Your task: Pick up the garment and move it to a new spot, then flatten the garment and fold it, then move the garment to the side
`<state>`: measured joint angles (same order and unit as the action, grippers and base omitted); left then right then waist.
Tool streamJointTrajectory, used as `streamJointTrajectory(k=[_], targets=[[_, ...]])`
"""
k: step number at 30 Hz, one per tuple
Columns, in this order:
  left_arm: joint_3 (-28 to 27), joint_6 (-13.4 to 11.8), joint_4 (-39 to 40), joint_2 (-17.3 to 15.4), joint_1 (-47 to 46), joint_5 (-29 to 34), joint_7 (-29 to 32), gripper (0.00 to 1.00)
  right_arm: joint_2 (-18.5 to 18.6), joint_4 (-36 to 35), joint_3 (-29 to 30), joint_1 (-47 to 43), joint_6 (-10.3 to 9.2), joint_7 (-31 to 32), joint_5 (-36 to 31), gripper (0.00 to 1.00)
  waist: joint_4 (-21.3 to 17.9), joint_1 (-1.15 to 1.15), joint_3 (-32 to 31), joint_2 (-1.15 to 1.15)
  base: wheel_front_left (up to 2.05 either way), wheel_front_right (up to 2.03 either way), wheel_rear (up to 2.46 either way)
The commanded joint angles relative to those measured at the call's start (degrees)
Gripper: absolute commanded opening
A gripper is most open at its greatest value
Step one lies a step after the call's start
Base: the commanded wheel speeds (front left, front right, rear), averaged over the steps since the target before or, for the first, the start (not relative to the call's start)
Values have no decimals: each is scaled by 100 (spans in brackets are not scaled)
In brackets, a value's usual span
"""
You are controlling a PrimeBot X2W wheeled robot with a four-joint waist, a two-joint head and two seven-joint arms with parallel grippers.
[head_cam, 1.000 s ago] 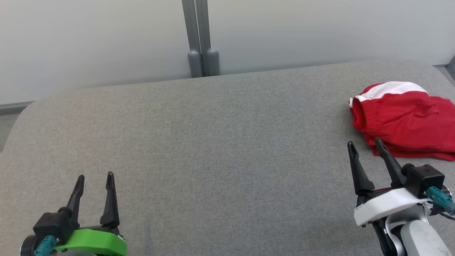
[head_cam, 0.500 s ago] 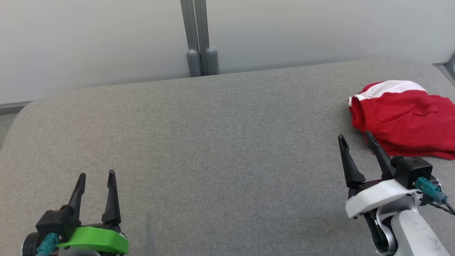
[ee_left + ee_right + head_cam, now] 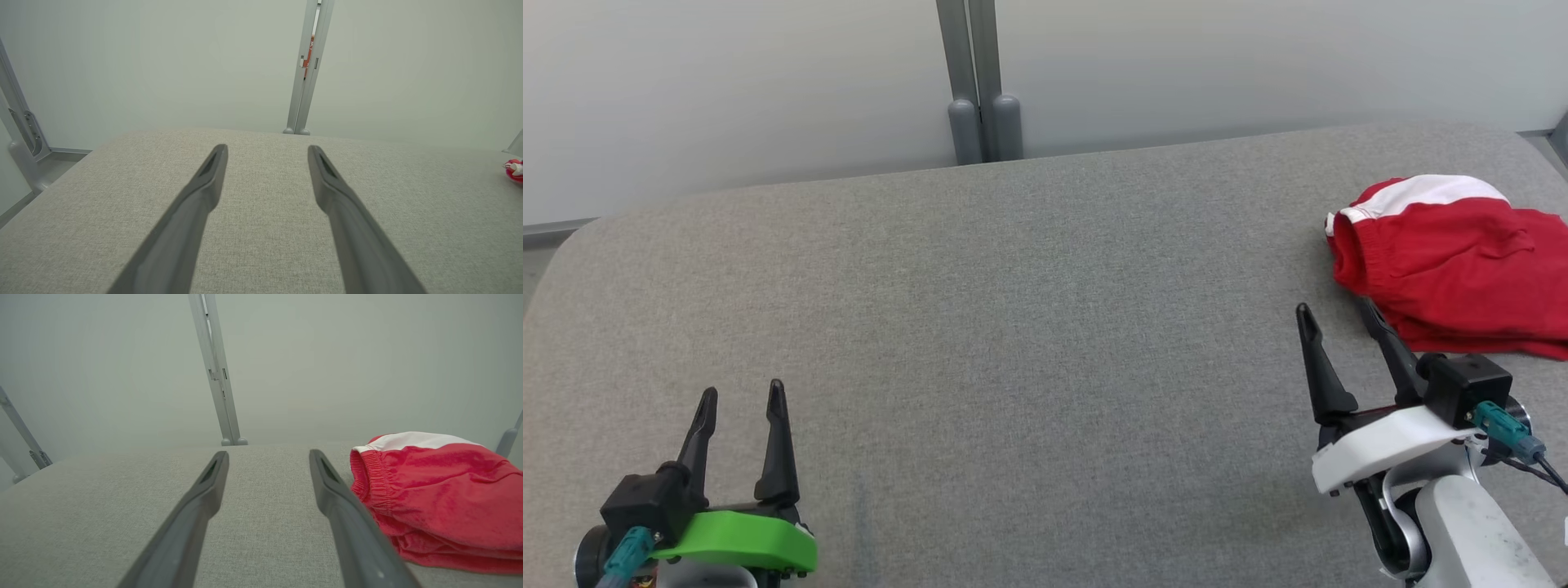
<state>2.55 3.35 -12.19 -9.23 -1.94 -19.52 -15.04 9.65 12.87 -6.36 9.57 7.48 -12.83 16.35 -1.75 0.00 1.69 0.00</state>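
Folded red cloth shorts (image 3: 1454, 261) with a white band lie at the frame's right edge on the grey fabric tabletop (image 3: 1029, 327). The right pincer (image 3: 1334, 309) gapes open just beside their lower left hem; the left pincer (image 3: 743, 389), also open, sits lower left. I'd straddle a fold near the elastic waist. That waist faces frame-left; the long axis runs left to right.
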Motion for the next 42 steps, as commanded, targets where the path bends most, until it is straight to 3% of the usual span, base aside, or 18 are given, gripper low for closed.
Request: streamJointTrajectory(k=[1,6,42], targets=[[-14,24,-6,17,-2,-10,0,0,-5,-6,-7,12,0,-20,3,0,-1,0,2,0,0,0,0],[-3,29,-229,122,115,-94,67,0,-82,170,-24,-151,0,2,97,0,-1,0,3,0,0,0,0],[-391,196,-195,337,-138,-3128,947,0,-328,130,538,-224,1,822,3267,0,49,0,-42,0,0,0,0]])
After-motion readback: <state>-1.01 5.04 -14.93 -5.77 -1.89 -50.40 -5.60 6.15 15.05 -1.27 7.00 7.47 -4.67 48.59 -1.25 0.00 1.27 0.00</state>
